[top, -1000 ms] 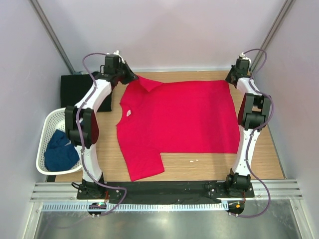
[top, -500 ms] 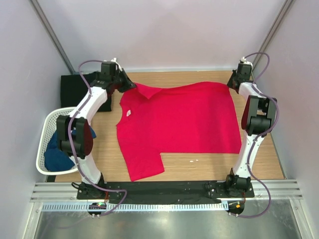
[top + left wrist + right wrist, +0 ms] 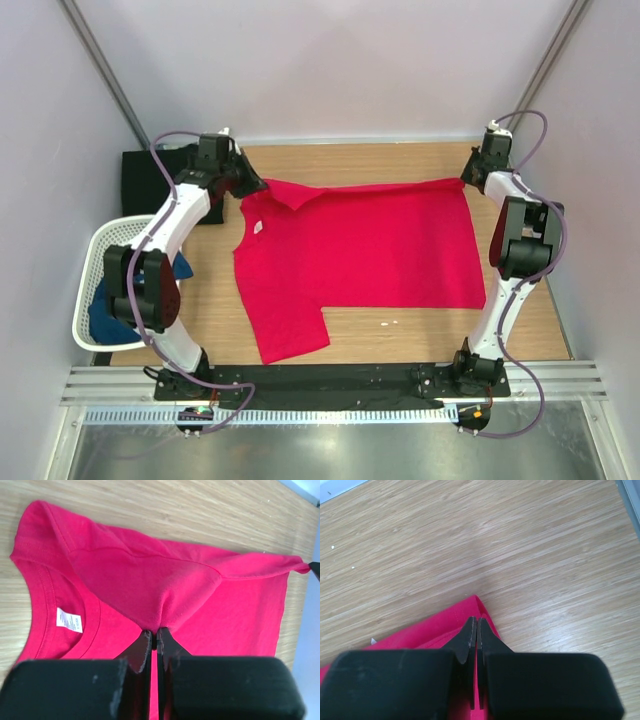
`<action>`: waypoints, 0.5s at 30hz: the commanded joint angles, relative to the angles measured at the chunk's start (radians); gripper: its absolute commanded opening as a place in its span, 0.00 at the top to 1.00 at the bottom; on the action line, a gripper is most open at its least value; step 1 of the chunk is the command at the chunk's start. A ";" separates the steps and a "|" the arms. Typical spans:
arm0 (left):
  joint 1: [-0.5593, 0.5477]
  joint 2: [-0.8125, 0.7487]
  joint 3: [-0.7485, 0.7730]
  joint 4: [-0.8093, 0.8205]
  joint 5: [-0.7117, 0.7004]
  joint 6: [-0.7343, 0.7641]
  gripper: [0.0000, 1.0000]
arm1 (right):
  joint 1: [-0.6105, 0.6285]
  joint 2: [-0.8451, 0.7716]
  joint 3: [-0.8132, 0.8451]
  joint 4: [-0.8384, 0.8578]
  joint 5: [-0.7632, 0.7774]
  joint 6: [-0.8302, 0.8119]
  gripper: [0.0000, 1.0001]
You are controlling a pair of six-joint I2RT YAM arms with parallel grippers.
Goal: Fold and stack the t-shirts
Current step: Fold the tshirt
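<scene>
The red t-shirt [image 3: 360, 250] lies spread on the wooden table, its white neck label [image 3: 258, 227] at the left. My left gripper [image 3: 258, 184] is shut on the shirt's far left edge, at the sleeve, and lifts it; the cloth [image 3: 150, 590] hangs folded over from the jaws. My right gripper [image 3: 468, 178] is shut on the far right corner [image 3: 470, 612] of the same shirt. The far edge is folded toward the near side. A black t-shirt [image 3: 150, 178] lies at the far left. A dark blue t-shirt [image 3: 105, 315] lies in the white basket [image 3: 90, 270].
The white mesh basket stands at the table's left edge, partly behind my left arm. Grey walls close in both sides and the back. A black strip and metal rail [image 3: 330, 385] run along the near edge.
Both grippers have pulled the red shirt's far edge toward the near side; the far edge is now straighter and lower. The left elbow has swung out to the left over the basket.
</scene>
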 commanded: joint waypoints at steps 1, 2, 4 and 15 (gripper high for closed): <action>0.002 -0.040 -0.024 -0.010 -0.013 -0.002 1.00 | -0.006 -0.077 -0.023 0.025 0.022 -0.034 0.99; 0.002 -0.040 -0.027 -0.011 -0.017 -0.004 1.00 | -0.004 -0.082 -0.030 0.024 0.023 -0.035 0.99; 0.005 -0.041 -0.036 -0.013 -0.020 -0.011 1.00 | -0.006 -0.097 -0.052 0.022 0.026 -0.046 0.99; 0.017 -0.090 -0.110 -0.019 -0.016 -0.014 1.00 | -0.006 -0.151 -0.122 -0.007 0.042 -0.078 0.99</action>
